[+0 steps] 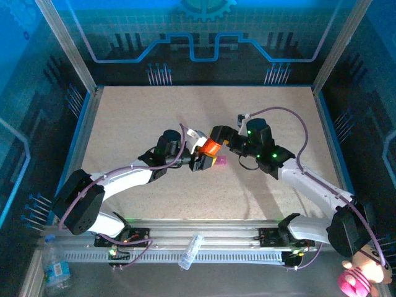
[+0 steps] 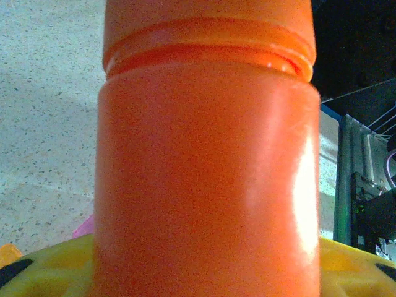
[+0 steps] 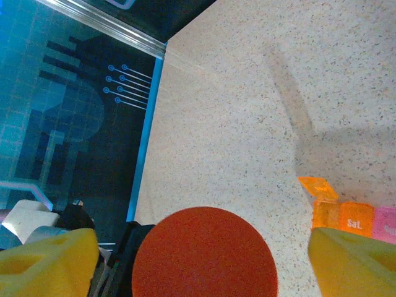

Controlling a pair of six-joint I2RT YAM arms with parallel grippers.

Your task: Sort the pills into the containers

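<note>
The orange bottle (image 1: 210, 147) is held off the table in mid-scene, with my left gripper (image 1: 199, 158) shut on its body. From the left wrist the bottle (image 2: 207, 173) is very close, my yellow fingers (image 2: 49, 269) showing at either side of its base. My right gripper (image 1: 224, 137) meets it from the right. In the right wrist view the bottle's round end (image 3: 204, 253) sits between the wide-apart fingers (image 3: 49, 260) without touching them. The containers (image 3: 349, 216), a strip of orange and pink boxes with one orange lid up, lie on the table just beyond the right finger; their pink box (image 1: 219, 160) lies beneath the bottle. No loose pills can be made out.
The speckled beige table (image 1: 154, 117) stretches behind and to both sides of the grippers. A blue rim and dark walls (image 1: 83, 117) close it in. A clear bottle (image 1: 190, 250) lies on the front rail between the arm bases.
</note>
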